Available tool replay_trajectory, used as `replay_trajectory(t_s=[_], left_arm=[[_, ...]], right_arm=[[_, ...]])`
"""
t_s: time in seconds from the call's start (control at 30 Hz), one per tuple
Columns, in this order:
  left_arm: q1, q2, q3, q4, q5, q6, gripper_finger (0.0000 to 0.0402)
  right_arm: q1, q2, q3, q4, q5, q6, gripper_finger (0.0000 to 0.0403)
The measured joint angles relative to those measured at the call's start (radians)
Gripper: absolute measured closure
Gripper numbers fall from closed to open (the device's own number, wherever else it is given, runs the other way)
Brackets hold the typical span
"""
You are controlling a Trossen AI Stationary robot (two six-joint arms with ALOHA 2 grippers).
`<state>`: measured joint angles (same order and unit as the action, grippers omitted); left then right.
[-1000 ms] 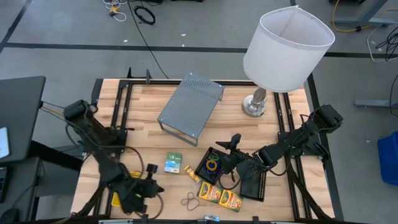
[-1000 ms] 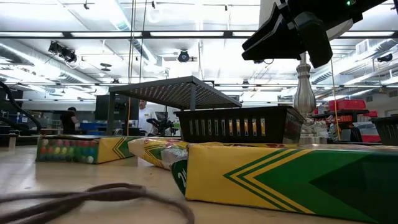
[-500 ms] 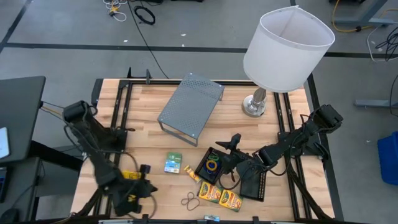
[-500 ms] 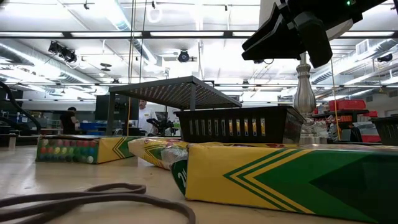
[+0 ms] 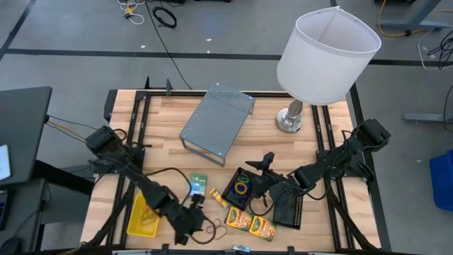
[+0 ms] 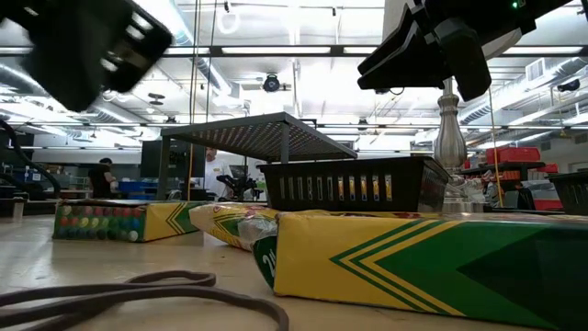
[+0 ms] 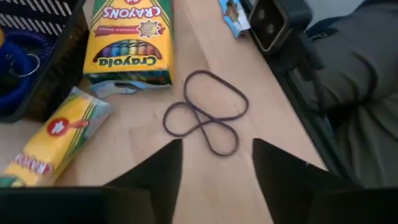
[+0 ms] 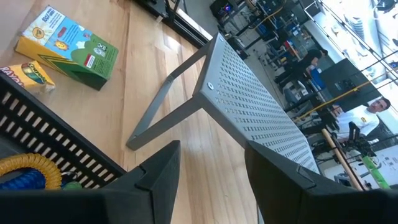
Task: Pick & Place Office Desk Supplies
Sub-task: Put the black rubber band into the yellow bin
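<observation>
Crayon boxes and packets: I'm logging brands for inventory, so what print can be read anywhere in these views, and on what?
"CRAYONS" and "Crayola": on the upright crayon box in the left wrist view.
Second crayon box: a red badge, wording unreadable.
Green-white packet: its print is too small to read.
Crayon boxes in the low view: only chevron stripes and a "24" on the near one, no words.
High view: nothing legible.

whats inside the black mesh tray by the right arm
The black mesh tray holds a coiled blue cord, a yellow coil and a green coil. The tray's walls and the right end effector hide the rest.
</observation>
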<state>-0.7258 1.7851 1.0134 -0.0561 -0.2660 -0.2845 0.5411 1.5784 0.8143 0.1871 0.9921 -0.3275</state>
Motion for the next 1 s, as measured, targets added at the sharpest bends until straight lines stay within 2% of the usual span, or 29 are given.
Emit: replay_trajectory(t_s=[0.17,0.27,0.43,0.83,1.0], left_arm=[[0.079,0.054,0.000,0.086,0.099,0.044,0.0172],[0.110,0.097,0.001,0.141,0.144,0.065,0.0174],[0.130,0.166,0.040,0.144,0.221,0.085,0.0184],[0.136,0.291,0.139,0.141,0.233,0.113,0.0193],[0.136,0.291,0.140,0.100,0.129,0.100,0.0219]], right_arm=[[0.000,0.000,0.000,-0.004,0.003,0.000,0.0215],[0.000,0.000,0.000,-0.006,0.030,-0.003,0.0215],[0.000,0.000,0.000,-0.020,0.044,-0.003,0.0215],[0.000,0.000,0.000,-0.027,0.052,0.001,0.0215],[0.001,0.000,0.000,-0.027,0.056,0.001,0.0215]])
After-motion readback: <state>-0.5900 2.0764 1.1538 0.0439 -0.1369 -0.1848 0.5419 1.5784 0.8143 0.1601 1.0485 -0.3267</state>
